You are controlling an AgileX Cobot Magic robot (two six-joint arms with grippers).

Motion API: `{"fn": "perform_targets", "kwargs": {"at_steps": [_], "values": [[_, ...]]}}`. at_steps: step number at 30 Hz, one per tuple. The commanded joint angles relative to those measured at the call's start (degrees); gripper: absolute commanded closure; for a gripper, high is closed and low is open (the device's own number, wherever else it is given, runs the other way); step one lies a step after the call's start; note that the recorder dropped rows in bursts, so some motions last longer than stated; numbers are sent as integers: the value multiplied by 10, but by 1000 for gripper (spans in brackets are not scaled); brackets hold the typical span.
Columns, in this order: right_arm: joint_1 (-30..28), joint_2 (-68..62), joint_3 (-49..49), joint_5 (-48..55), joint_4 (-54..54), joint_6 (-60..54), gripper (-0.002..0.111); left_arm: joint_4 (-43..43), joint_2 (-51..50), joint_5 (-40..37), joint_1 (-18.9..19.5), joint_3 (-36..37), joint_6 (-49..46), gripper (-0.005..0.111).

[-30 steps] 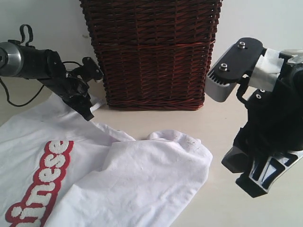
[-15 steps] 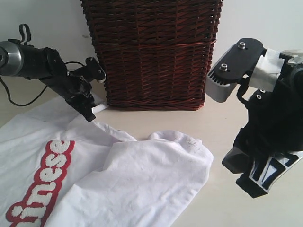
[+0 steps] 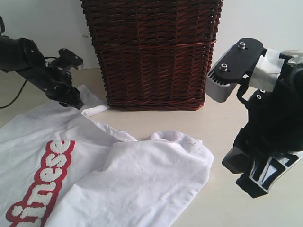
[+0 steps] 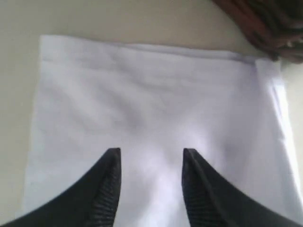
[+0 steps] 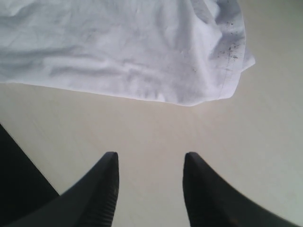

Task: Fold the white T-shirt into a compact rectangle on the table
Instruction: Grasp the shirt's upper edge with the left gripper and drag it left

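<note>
Exterior view: a white short-sleeved cotton T-shirt (image 3: pixel 118 179) lies part-folded on the broad pale beige worktop (image 3: pixel 222 208), in front of a tall dark brown wicker basket (image 3: pixel 151 56). One side panel is turned over the chest and lies beside the red-outlined fuzzy white lettering (image 3: pixel 42 184). A short sleeve (image 3: pixel 92 105) sticks out flat towards the foot of the basket.

My left hand (image 3: pixel 72 100) hangs over that sleeve, close to the basket's corner. Left wrist view: its two black fingers are parted and grip nothing; the sleeve lies smooth and squared beneath them. My right hand (image 3: pixel 258 182) hovers off to the shirt's other side, apart from the cloth. Right wrist view: its fingers are parted too, with bare worktop between them and the folded edge of the shirt a little way ahead.

I judge the folding to be in its early part: one side is in, the sleeve by the basket is laid out, and the shirt is far from a compact rectangle. The next move, as I read it, calls for a fresh grip on the unfolded side, low enough to pinch only the top layer, then a carry across the lettering without dragging the fold that already lies beside it.
</note>
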State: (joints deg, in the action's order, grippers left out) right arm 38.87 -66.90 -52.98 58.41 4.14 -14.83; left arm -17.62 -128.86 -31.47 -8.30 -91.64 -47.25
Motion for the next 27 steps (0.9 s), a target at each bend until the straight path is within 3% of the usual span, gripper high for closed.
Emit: {"fn": "perform_targets", "kwargs": {"at_steps": [1,6,8,12,19,23,27], "values": [[-3,3,-1,-1,1,0,65,-53,32,-22,33,2,30,65],[-3,3,-1,0,1,0,65,-45,19,-132,39,3,11,68],[-3,3,-1,0,1,0,65,-8,4,-135,36,6,51,77],[-3,3,-1,0,1,0,65,21,-17,-109,37,10,110,106],[-3,3,-1,-1,1,0,65,176,-39,-32,41,9,259,107],[-3,3,-1,-1,0,0,65,183,-40,32,58,6,310,107],[-3,3,-1,-1,0,0,65,183,-49,26,84,-20,341,107]]}}
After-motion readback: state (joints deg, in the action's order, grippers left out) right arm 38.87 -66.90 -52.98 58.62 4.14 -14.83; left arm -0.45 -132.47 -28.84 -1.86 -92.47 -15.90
